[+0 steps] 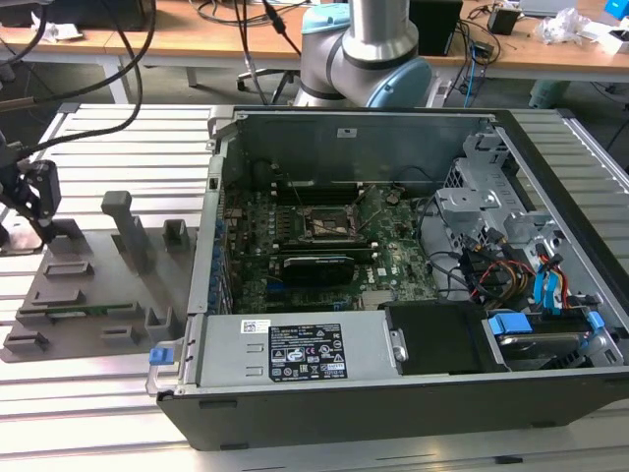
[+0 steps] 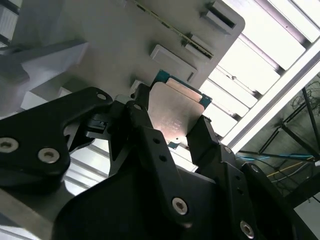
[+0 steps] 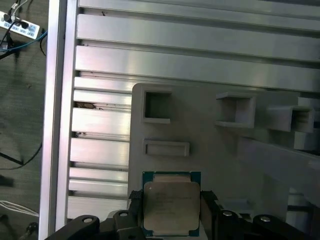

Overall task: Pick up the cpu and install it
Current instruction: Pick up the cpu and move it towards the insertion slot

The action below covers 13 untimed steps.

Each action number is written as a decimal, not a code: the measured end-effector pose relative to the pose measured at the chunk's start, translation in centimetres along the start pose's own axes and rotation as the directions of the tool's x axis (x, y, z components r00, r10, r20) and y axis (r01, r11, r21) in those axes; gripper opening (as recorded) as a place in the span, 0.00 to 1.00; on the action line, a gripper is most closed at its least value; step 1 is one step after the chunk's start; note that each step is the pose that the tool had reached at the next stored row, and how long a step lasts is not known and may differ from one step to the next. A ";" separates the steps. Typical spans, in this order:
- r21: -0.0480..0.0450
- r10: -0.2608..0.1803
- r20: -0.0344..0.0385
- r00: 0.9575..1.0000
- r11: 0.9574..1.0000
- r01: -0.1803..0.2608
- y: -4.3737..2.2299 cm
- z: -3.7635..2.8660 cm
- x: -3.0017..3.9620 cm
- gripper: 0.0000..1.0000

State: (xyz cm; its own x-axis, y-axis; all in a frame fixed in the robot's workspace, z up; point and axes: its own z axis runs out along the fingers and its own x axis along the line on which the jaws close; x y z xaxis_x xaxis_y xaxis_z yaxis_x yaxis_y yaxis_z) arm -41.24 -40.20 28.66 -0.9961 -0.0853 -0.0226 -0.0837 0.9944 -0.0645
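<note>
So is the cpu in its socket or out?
Out: the gripper grips the cpu over the grey fixture plate, outside the computer case.

Upright posts (image 1: 126, 228) stand near the gripper (image 3: 171, 199); a cable (image 1: 376, 208) perhaps crosses the open case's (image 1: 344, 128) socket (image 1: 324, 224).

exterior view: sits high and back, looking down over the open pc case (image 1: 393, 295), grey fixture plate (image 1: 88, 285) at frame left | both wrist views: tucked right behind the jaws, super close, aimed at the cpu (image 3: 171, 207) | all three catch that plate and the slatted bench (image 1: 295, 457)
</note>
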 end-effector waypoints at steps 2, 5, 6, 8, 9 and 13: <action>0.000 0.000 0.000 1.000 1.000 0.000 -0.03 -0.52 -0.01 0.55; 0.000 0.000 0.000 1.000 1.000 0.000 -0.09 -1.41 -0.03 0.55; 0.000 0.000 0.000 1.000 1.000 0.000 -0.11 -1.70 -0.04 0.55; 0.000 0.000 0.000 1.000 1.000 0.000 -0.14 -2.17 -0.05 0.55; 0.000 0.000 0.000 1.000 1.000 0.000 -0.16 -2.42 -0.05 0.55; 0.000 0.000 0.000 1.000 1.000 0.000 -0.24 -3.70 -0.08 0.55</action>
State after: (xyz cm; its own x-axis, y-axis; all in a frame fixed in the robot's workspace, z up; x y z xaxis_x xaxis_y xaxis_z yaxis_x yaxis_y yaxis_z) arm -41.24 -40.20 32.37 -0.9961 -0.0853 -0.0226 -0.0837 0.9944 -0.0645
